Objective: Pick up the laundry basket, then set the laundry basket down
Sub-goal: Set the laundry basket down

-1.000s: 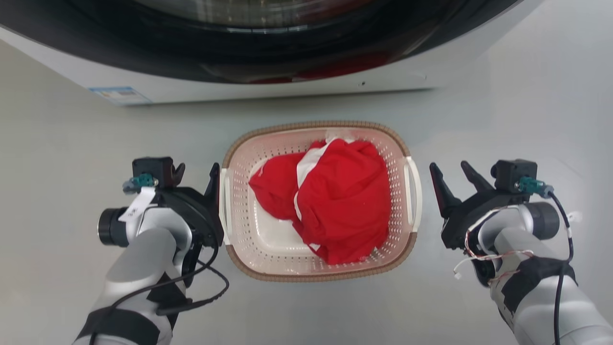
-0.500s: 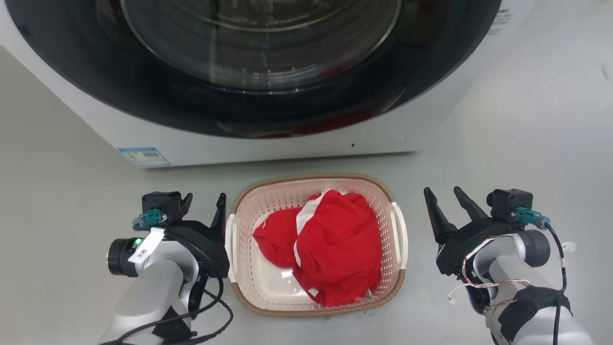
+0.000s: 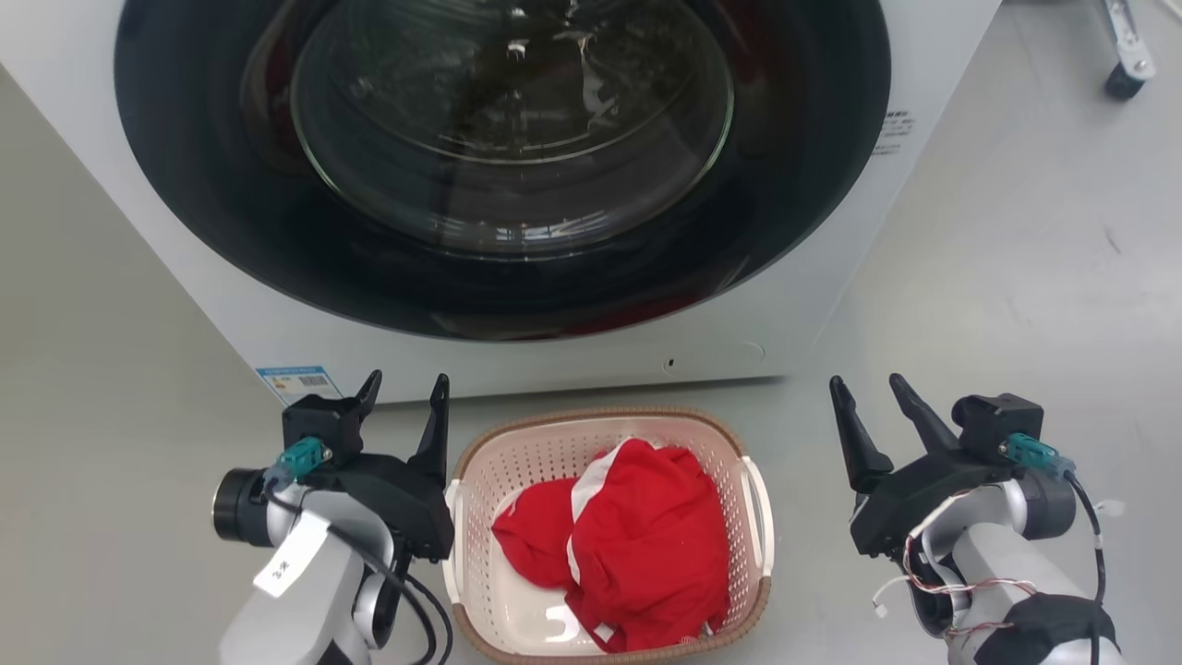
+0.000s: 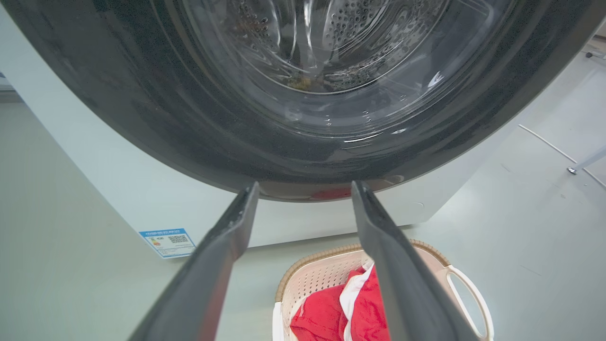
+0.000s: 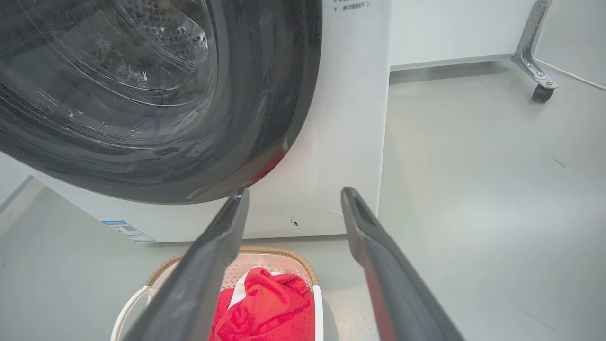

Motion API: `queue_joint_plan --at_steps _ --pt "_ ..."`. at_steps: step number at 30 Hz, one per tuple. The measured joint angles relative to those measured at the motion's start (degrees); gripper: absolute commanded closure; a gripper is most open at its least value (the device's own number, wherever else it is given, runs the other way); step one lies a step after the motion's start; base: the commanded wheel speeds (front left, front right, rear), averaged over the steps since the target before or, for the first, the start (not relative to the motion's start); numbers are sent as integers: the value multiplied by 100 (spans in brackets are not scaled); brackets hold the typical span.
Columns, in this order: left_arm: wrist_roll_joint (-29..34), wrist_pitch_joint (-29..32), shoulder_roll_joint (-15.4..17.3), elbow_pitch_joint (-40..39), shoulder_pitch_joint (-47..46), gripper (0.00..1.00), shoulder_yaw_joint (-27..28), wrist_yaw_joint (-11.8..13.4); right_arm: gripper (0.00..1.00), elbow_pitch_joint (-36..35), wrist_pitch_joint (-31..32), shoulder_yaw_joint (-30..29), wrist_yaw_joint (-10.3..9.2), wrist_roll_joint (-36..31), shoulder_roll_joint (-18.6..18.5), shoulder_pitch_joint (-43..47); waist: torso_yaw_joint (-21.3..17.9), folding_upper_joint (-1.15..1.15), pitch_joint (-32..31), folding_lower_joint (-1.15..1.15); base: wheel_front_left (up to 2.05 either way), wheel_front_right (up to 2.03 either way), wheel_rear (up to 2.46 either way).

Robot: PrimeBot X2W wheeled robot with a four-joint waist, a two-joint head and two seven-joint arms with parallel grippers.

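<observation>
1. Pale grey smooth floor point(image 3: 1016, 277): it carries every item inspected and looks level.
2. White front-loading washing machine point(image 3: 813, 305) with a round, dark-rimmed glass door point(image 3: 512, 139): the door is closed. The machine stands directly behind the work area, which probably explains why the basket is parked at its foot, ready for loading.
3. Rounded-rectangular pale pink-white perforated plastic laundry basket with a brown woven-look rim point(image 3: 591, 414): it sits flat on the floor just in front of the washer, between the two arms, with one white side handle facing each arm. That orientation suits a lift from both sides.
4. Crumpled red garment with a white stripe point(image 3: 637, 554): it lies heaped inside the basket, below the rim, and nothing hangs over the edge.
5. Left gripper point(image 3: 406, 383): its fingers are spread and hold nothing. It is well above the basket's left handle point(image 3: 452, 517), with the fingers pointing towards the washer. It does not touch the handle.
6. Right gripper point(image 3: 864, 383): its fingers are also spread and empty. It stands clearly apart from the right handle point(image 3: 759, 503).
7. Assessment: the basket is unsupported by either gripper. Lifting it would need both grippers at the handles, and the right one has further to go.
8. Small blue label point(image 3: 300, 380): it is fixed at the washer's lower left corner.
</observation>
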Motion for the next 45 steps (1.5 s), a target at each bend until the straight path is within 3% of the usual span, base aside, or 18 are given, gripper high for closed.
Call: queue_joint_plan --at_steps 9,22,32,45 --pt "290 -1 200 -1435 958 0 213 347 0 -864 0 -145 -202 -308 -79 526 1 0 -422 0 0 0 0" --pt "630 -2 425 -2995 2128 0 379 546 0 -1960 0 -344 -526 -648 -229 1478 13 0 -804 0 0 0 0" --pt "723 -18 493 -3608 2858 0 604 642 0 -2618 -1 -538 -759 -742 -320 2207 3 1 -1021 0 0 0 0" --pt "875 -18 485 -4049 3342 0 768 690 0 -3306 0 -759 -898 -942 -374 2828 32 1 -1125 1 0 0 0"
